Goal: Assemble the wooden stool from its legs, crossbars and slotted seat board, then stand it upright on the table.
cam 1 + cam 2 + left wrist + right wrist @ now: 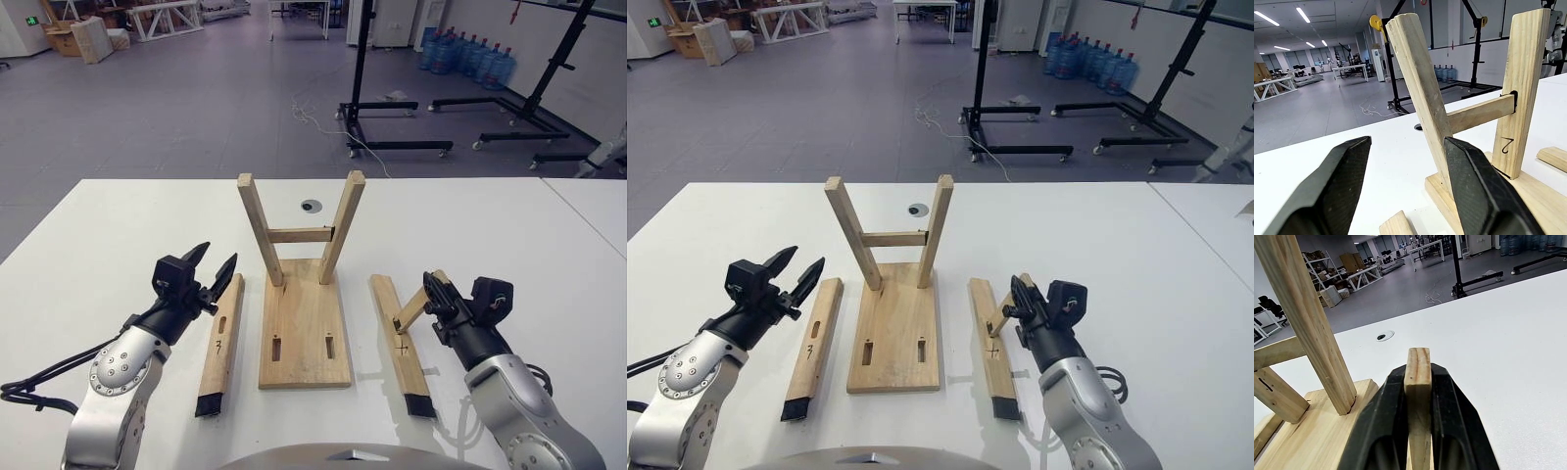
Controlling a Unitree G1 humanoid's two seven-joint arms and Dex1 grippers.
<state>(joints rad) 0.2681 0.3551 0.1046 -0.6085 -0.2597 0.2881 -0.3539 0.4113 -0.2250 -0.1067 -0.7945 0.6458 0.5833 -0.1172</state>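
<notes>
The slotted seat board (304, 328) lies flat mid-table. Two legs (260, 228) (343, 225) stand slanted in its far slots, joined by a crossbar (299, 235). A loose leg (220, 343) lies left of the board. My left gripper (217, 255) hovers open just left of that leg's far end, its fingers (1337, 181) holding nothing. Another leg (400, 345) lies right of the board, with a short crossbar (413, 308) rising at an angle from it. My right gripper (432, 290) is shut on that crossbar's upper end (1418, 377).
A round cable hole (312, 206) sits in the tabletop behind the standing legs. A second white table (593, 201) adjoins at the right. Black wheeled stands (392, 108) are on the floor beyond the far edge. Bare tabletop lies on both outer sides.
</notes>
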